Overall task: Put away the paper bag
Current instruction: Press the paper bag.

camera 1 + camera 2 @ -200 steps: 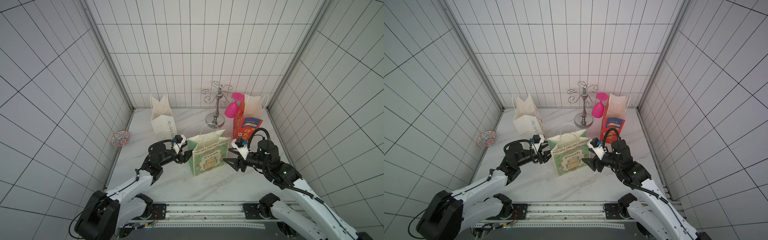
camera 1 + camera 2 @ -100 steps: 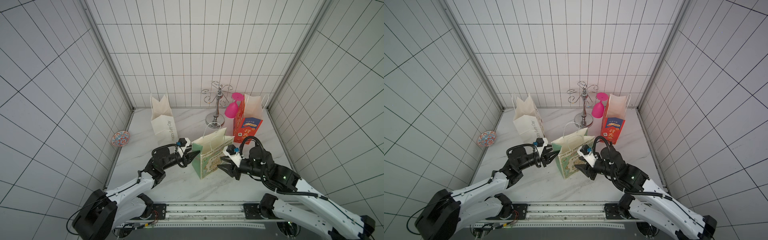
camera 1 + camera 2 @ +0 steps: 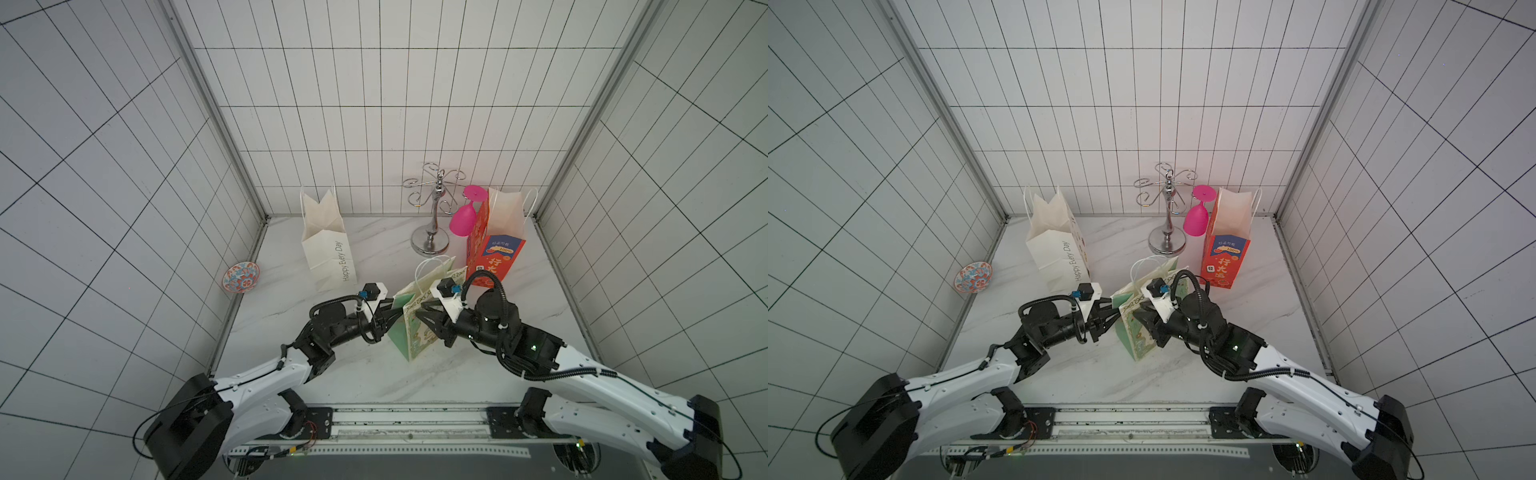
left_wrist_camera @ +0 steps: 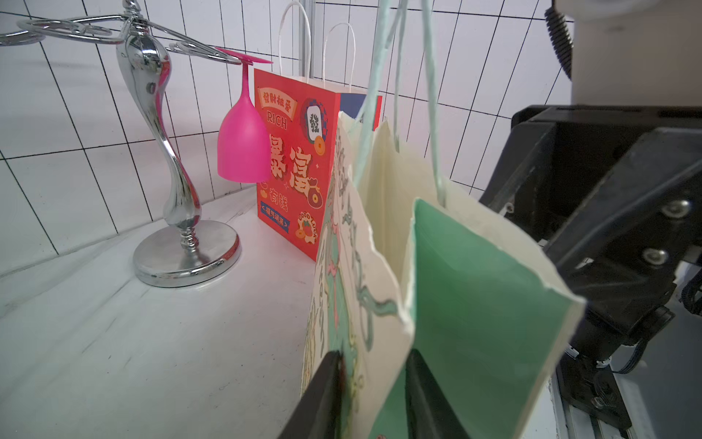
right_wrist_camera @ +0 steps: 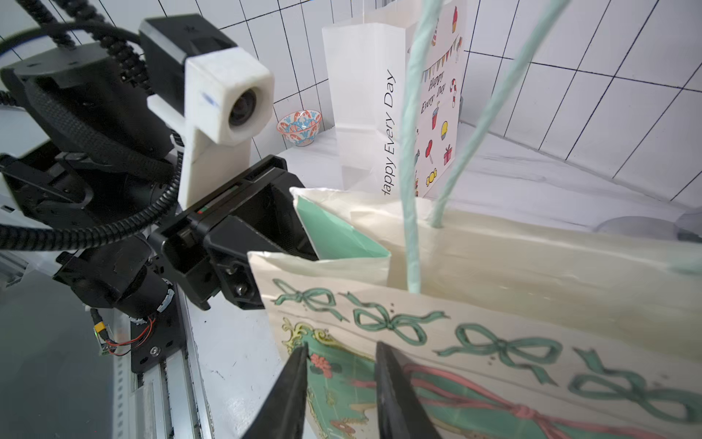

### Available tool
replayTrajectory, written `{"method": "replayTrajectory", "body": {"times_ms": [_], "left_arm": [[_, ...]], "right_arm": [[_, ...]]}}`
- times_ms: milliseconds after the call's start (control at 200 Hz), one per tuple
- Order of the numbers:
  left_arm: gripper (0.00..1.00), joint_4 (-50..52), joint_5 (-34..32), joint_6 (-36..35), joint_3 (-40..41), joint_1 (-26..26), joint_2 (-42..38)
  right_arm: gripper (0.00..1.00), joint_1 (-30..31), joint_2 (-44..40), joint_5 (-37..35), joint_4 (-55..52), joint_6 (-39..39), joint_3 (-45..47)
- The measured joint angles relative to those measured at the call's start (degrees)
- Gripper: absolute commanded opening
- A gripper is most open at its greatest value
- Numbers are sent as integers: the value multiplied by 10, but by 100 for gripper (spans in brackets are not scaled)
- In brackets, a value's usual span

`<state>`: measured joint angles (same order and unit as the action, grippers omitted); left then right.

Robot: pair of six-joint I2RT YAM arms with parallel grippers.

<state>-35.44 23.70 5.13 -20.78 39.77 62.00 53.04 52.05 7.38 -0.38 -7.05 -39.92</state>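
Note:
The paper bag (image 3: pixel 409 336) (image 3: pixel 1138 336), cream with a green side fold and green bow prints, stands tilted near the middle of the marble table with its string handles up. My left gripper (image 3: pixel 392 320) (image 3: pixel 1113 316) reaches it from the left. In the left wrist view its jaws (image 4: pixel 374 380) sit closed in on the bag's (image 4: pixel 475 285) corner, one finger on the printed face and one on the green fold. My right gripper (image 3: pixel 422 318) (image 3: pixel 1142 316) meets it from the right. Its jaws (image 5: pixel 342 357) stand narrowed around the printed face's (image 5: pixel 494 342) near edge.
A white "Happy Every Day" bag (image 3: pixel 328 249) stands behind on the left and a red printed bag (image 3: pixel 494 253) behind on the right. Between them is a chrome glass stand (image 3: pixel 432 232) with a pink glass (image 3: pixel 462 220) hanging from it. A patterned bowl (image 3: pixel 241 277) lies at the left wall.
Both arms have moved in on the bag from either side and their jaws have narrowed onto it. The bag has turned and folded narrower.

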Motion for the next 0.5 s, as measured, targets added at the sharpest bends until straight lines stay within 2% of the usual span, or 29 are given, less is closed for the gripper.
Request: {"method": "replayTrajectory", "body": {"times_ms": [185,225,400,500], "left_arm": [[66,19,-47,5,6,3,-31],[70,27,-65,-1,9,3,-48],[73,54,-111,-9,30,2,-108],[68,58,-122,-10,37,2,-110]], "right_arm": [[34,0,-12,-17,1,-2,5],[35,0,-22,-20,-9,0,5],[36,0,-70,-22,-64,16,6],[36,0,-74,-3,-83,20,10]]}}
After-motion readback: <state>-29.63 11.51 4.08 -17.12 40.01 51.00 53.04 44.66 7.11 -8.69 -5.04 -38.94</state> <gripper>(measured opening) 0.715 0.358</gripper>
